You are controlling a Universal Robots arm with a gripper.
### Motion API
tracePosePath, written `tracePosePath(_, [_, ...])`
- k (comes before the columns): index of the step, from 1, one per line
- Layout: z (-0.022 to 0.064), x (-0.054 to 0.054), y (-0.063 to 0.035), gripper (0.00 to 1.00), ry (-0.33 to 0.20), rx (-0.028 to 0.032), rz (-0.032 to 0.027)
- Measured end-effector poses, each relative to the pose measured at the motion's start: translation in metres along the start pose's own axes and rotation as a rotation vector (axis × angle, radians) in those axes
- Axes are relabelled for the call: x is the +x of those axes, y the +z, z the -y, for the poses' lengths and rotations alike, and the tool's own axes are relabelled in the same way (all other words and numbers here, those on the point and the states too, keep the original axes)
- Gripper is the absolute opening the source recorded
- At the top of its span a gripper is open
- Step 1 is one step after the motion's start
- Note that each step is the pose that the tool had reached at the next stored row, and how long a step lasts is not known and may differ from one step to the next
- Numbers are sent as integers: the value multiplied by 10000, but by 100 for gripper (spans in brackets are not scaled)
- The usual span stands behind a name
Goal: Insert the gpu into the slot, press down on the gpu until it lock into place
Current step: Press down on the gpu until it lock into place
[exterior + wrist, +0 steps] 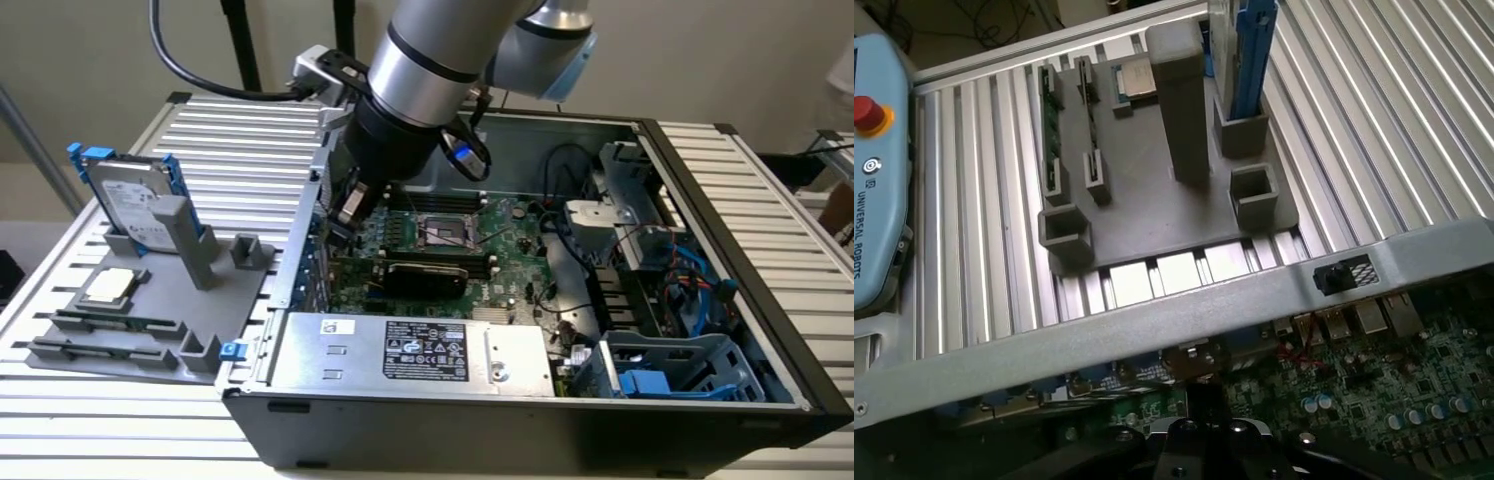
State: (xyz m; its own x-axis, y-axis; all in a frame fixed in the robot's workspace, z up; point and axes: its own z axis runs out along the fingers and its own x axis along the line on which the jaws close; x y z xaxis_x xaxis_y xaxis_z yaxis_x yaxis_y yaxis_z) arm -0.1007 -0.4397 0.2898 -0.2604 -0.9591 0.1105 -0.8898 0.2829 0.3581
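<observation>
The gpu [424, 272], a black card, stands on edge across the green motherboard [514, 225] inside the open computer case. The slot is hidden from me, so I cannot tell how deep the card sits. My gripper [350, 207] hangs shut just above the card's end at the exterior view's left, close to the case's rear wall, with nothing seen between its fingers. In the wrist view the gripper [1199, 440] is dark and sits over the motherboard's edge, beside the case's rear rim [1154, 325].
A silver power-supply box [414, 350] fills the case's near side. Cables and drive cages [654, 260] crowd the exterior view's right. Outside the case, a grey fixture [147, 310] holds a hard drive [127, 195] in a blue frame. A teach pendant [874, 180] lies on the slatted table.
</observation>
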Motion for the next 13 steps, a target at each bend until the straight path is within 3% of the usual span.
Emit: tracePosePath(13, [-33,-8,12,11,0,1,1])
